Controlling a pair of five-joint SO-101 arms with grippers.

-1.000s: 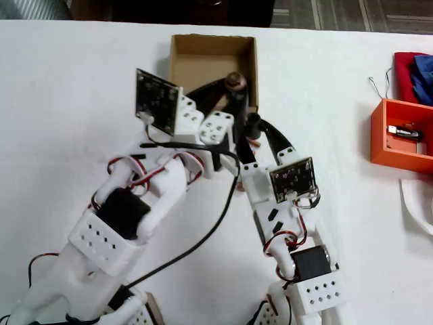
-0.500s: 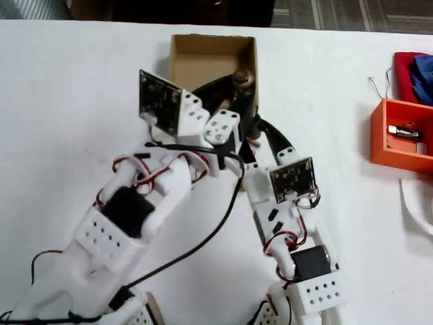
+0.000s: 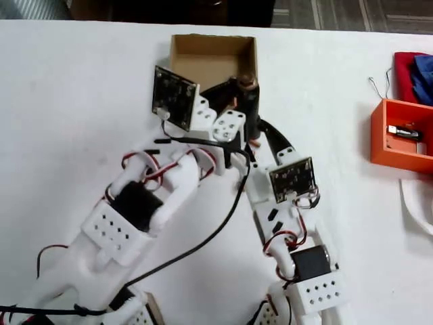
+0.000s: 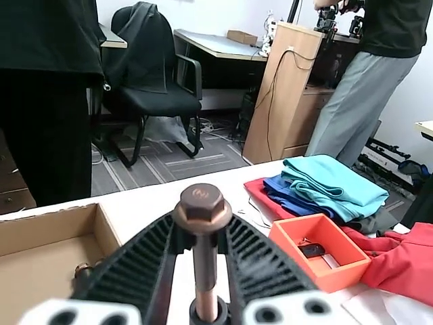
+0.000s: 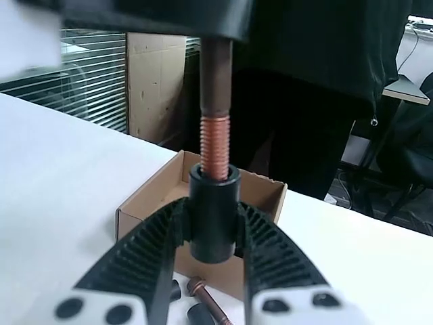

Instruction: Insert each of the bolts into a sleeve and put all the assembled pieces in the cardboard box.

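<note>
— What is held by the left fingers (image 4: 145, 261)?

— A bolt (image 4: 201, 203) is pinched between them just under its hexagonal head, and its shank is pointed straight down.

— And by the right fingers (image 5: 270, 257)?

— A black sleeve (image 5: 213, 193) is clamped upright between them, directly beneath the left fingers. The copper thread of the bolt is seen entering the sleeve's top opening. How deep it is seated cannot be told.

— Where is the cardboard box (image 3: 210, 61) found?

— It is set open side up just beyond both pairs of fingers, and the held bolt's head is seen over its near right corner from the high view. A small copper-coloured piece (image 4: 82, 271) is glimpsed inside, too hidden to be identified.

— Is anything else laid out nearby?

— A second bolt (image 5: 201, 296) and a second sleeve (image 5: 200, 314) are seen lying on the white surface (image 3: 67, 101) below the right fingers, just in front of the box's near wall. An orange tray (image 4: 338, 267) is placed well apart from the fingers, on the right arm's side, with folded cloths (image 4: 318, 183) behind it.
</note>
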